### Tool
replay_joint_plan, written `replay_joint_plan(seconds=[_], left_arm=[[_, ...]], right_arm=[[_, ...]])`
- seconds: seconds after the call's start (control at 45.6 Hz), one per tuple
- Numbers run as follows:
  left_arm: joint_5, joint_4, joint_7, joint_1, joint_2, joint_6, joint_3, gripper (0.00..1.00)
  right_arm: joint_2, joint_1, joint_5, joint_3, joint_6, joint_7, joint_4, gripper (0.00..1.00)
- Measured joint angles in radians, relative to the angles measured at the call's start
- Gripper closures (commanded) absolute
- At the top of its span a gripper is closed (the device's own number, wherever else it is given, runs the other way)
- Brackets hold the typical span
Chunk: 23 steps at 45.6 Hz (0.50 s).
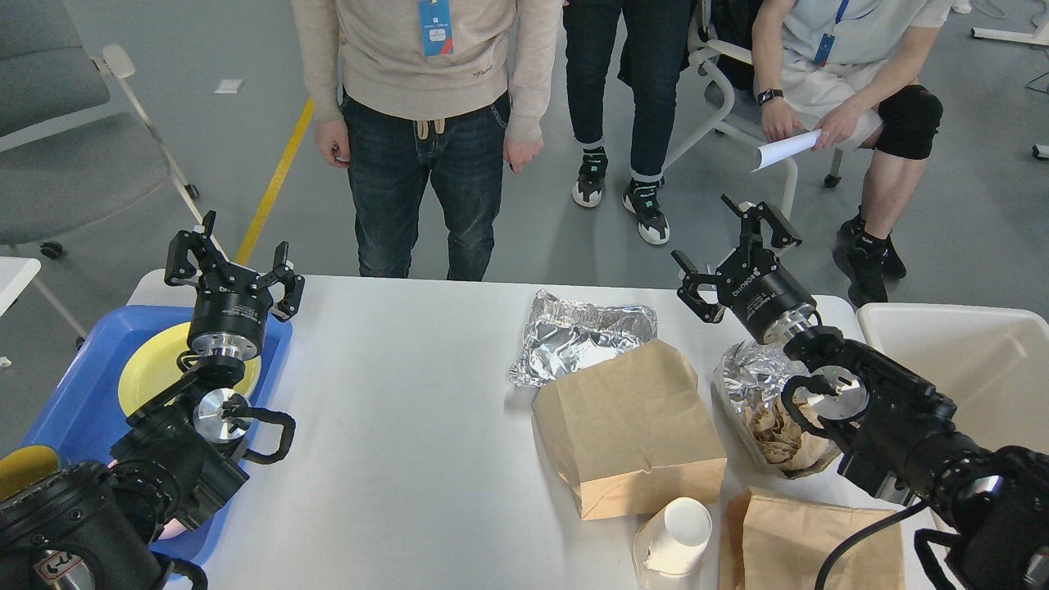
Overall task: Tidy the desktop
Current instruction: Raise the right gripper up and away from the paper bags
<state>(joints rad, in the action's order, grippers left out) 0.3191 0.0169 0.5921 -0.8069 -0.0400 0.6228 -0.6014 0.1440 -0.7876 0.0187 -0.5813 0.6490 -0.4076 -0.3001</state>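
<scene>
The white desktop (393, 393) holds litter on its right half: a crumpled foil sheet (574, 336), a brown paper bag (627, 426) lying flat, a foil-lined bag of brown crumpled paper (758, 401), a second brown bag (811, 541) at the front edge and a white paper cup (676, 537) standing upright. My left gripper (229, 266) is open and empty above the far end of the blue tray. My right gripper (733, 250) is open and empty, raised over the table's far right corner.
A blue tray (74, 393) at the left holds a yellow plate (152, 373). A beige bin (975, 385) stands right of the table. Three people (426, 123) are close behind the far edge, one seated on a chair (737, 106).
</scene>
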Motion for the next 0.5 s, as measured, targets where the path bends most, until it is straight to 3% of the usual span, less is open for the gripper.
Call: replay_joint_plan(seconds=[0.505], left_arm=[[0.000, 0.000, 0.000, 0.000, 0.000, 0.001, 0.000, 0.03]], right_arm=[[0.060, -0.003, -0.001, -0.011, -0.006, 0.000, 0.002, 0.00]])
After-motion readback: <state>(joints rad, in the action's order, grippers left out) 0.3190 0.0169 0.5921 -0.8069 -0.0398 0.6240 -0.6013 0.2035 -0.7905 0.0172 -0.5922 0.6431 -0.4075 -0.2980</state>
